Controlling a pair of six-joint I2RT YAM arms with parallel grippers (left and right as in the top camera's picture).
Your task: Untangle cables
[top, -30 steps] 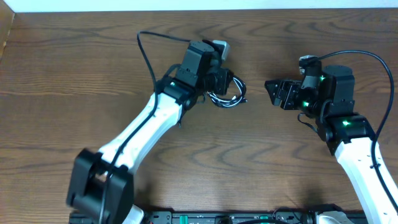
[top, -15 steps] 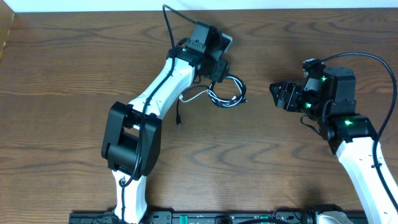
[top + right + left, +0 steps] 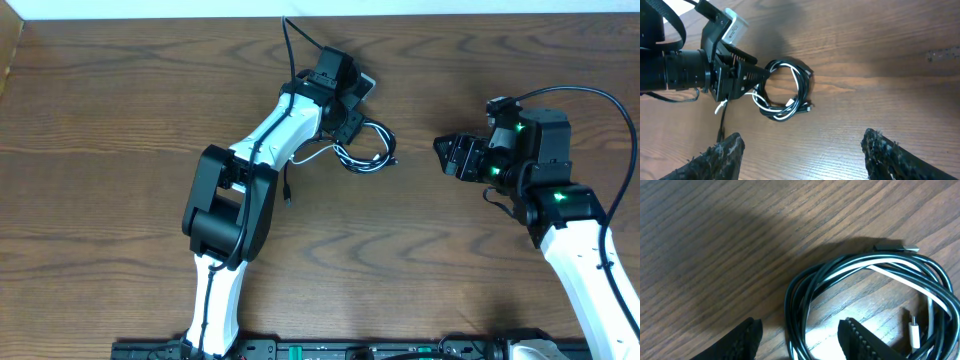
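The black cable [image 3: 796, 297] and the white cable [image 3: 900, 276] are lying wound together in one small coil [image 3: 366, 150] on the wooden table [image 3: 110, 150]. The black cord is making most of the loops. The white one is threading through them and crossing the inside of the ring in the left wrist view. A black plug [image 3: 896, 247] with a metal tip is poking out at the coil's top edge in that view, and a small white plug [image 3: 913, 330] is resting inside the ring. From overhead, a white strand is trailing out of the coil on the left arm's side. Just beyond it a thin black tail [image 3: 288, 190] is running off across the bare wood.

The left gripper [image 3: 800, 342] is hovering right at the coil with its fingers spread, straddling the ring's edge. One finger is sitting outside the loops and the other inside, and the bundled strands are passing between them (whether either pad is touching cord cannot be told). It is not pinching the cables.

The right gripper [image 3: 452, 155] is sitting well apart from the coil, on the side opposite the left gripper, and is pointing toward it. Its jaws are standing wide apart, and only bare wood is showing between them in the right wrist view.
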